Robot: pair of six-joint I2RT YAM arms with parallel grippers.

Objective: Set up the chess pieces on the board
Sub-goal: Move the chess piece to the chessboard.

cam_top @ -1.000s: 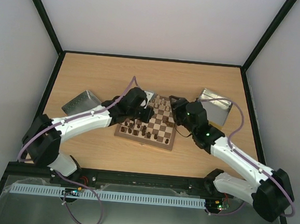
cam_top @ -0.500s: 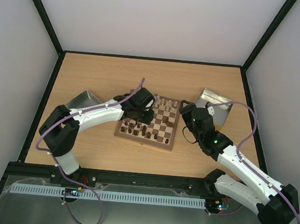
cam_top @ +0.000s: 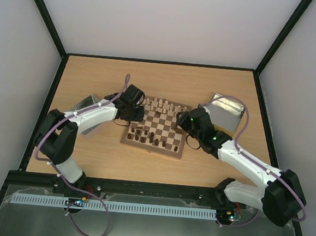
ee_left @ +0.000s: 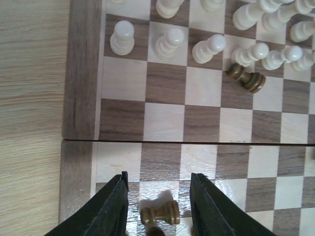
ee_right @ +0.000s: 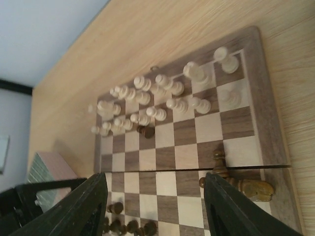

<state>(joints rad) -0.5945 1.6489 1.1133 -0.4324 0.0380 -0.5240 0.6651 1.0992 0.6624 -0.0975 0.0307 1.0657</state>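
The board (cam_top: pixel 167 142) lies mid-table. Cream chess pieces (cam_top: pixel 162 104) stand in rows along its far edge and show in the left wrist view (ee_left: pixel 170 42) and the right wrist view (ee_right: pixel 147 93). Dark pieces (cam_top: pixel 145 134) cluster at its near left. My left gripper (cam_top: pixel 135 113) is open over the board's left edge; in its wrist view (ee_left: pixel 158 179) a dark piece (ee_left: pixel 160 214) lies on its side between the fingers, untouched. Another dark piece (ee_left: pixel 246 77) lies near the cream pawns. My right gripper (cam_top: pixel 184 120) is open and empty over the board's right side (ee_right: pixel 155 179).
A silver tin (cam_top: pixel 86 108) sits left of the board, partly under my left arm. A second tin (cam_top: pixel 228 111) stands at the right, behind my right arm. Fallen dark pieces (ee_right: pixel 243 188) lie on the board's right border.
My left gripper has pulled back left from over the board to its left edge. My right gripper swung out toward the right tin, then back to the board's right side.
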